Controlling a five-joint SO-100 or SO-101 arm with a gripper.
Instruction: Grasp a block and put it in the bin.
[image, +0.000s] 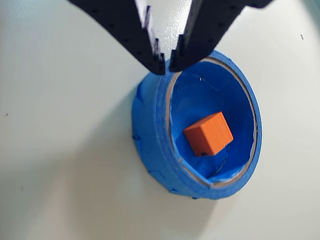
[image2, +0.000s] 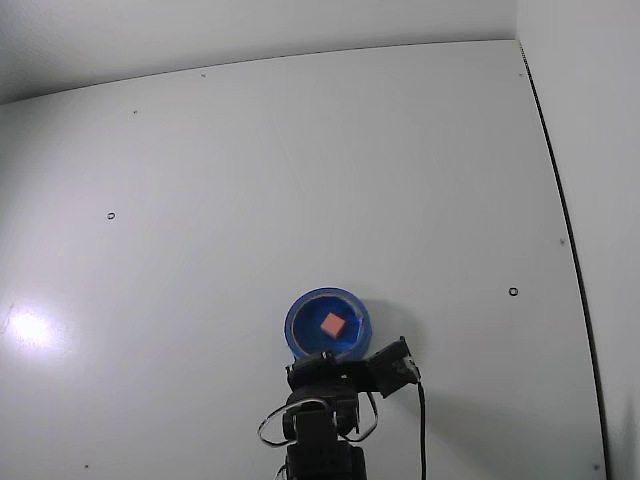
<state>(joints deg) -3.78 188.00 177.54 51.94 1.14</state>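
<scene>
Wrist view shows the block (image: 208, 133) lying inside the bin (image: 150, 130) while the gripper (image: 167, 64), tips nearly pressed together and empty, hovers at the rim, where a careless move could knock the bin.

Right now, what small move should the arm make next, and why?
Probably lift the gripper up and back from the bin. The block already lies inside the bin, free of the fingers, and the nearly closed jaws hold nothing, so the placing looks done.
</scene>
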